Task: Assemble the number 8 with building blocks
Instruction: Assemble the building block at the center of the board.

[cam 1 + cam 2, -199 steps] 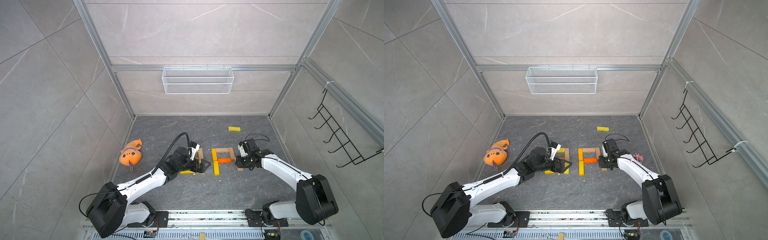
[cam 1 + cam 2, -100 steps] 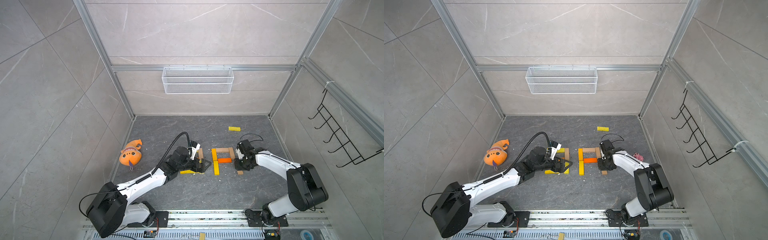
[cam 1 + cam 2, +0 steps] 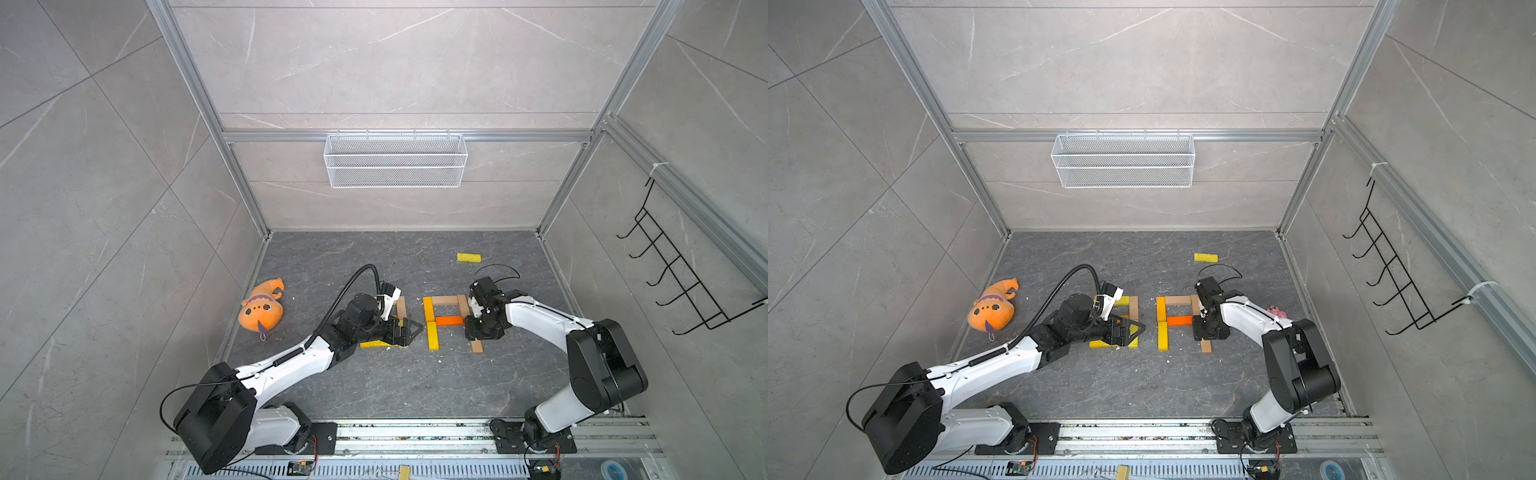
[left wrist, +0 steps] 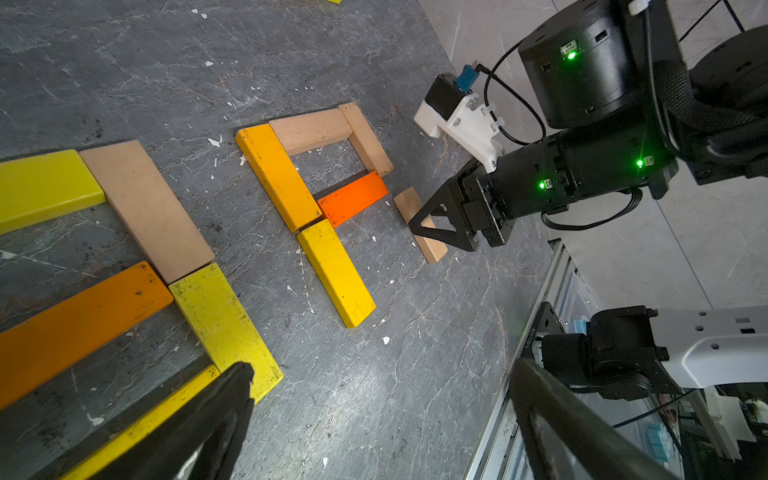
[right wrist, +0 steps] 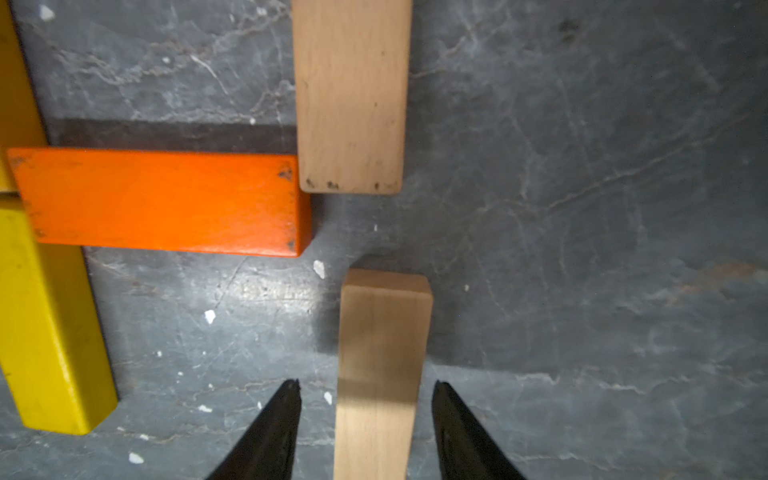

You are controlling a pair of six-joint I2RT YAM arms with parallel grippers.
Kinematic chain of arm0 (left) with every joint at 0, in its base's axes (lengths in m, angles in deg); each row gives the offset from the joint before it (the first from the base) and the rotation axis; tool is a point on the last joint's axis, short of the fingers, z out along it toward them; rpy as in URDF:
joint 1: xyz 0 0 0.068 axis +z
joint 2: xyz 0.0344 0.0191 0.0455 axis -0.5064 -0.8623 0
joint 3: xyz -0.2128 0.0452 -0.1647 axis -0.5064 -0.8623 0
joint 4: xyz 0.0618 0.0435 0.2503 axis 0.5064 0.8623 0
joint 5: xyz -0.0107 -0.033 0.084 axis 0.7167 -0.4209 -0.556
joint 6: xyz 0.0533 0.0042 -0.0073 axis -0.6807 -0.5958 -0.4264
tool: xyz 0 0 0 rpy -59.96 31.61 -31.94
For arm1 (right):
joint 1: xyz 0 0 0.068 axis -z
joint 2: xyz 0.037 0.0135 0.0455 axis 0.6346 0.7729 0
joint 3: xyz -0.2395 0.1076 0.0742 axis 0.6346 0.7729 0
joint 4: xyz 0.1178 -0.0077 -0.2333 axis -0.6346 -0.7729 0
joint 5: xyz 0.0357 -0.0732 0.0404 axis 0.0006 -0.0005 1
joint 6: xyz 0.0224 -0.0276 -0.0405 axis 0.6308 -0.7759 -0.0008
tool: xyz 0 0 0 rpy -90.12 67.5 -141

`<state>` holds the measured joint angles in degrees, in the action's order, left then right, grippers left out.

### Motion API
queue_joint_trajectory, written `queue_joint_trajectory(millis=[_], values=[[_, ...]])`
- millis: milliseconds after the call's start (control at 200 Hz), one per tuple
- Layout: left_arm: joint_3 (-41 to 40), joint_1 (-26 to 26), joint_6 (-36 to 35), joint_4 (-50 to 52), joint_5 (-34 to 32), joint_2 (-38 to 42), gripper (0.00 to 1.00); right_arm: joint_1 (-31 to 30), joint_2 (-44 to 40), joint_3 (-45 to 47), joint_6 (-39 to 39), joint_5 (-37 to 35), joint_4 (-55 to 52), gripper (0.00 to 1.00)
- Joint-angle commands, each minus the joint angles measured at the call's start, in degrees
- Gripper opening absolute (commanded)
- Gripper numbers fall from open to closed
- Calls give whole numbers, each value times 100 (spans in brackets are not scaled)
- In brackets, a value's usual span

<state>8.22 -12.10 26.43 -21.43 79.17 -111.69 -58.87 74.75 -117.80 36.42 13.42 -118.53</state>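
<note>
The dark bench (image 3: pixel 374 386) carries two block figures side by side. The left end effector (image 4: pixel 386 395), spread wide and empty, hovers over one figure (image 4: pixel 145 208), probably parked clear of the work. The unfinished figure (image 3: pixel 432 336) has its upper loop closed by an orange bar (image 5: pixel 162 203) and still lacks a bottom bar. The right end effector (image 5: pixel 365 390) straddles the tan block (image 5: pixel 382 353) that forms the lower right stroke. Its jaws are partly apart with a gap on each side, gripping nothing. That block sits slightly offset from the upper tan bar (image 5: pixel 351 95), so it likely needs a nudge. A spare yellow block (image 3: pixel 468 257) lies well apart.
</note>
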Motion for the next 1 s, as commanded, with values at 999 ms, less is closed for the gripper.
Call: queue_joint_trajectory(millis=[999], values=[[61,-36,-10,-130,98,68,99,-328,344,-240,300,-431,-479,32]])
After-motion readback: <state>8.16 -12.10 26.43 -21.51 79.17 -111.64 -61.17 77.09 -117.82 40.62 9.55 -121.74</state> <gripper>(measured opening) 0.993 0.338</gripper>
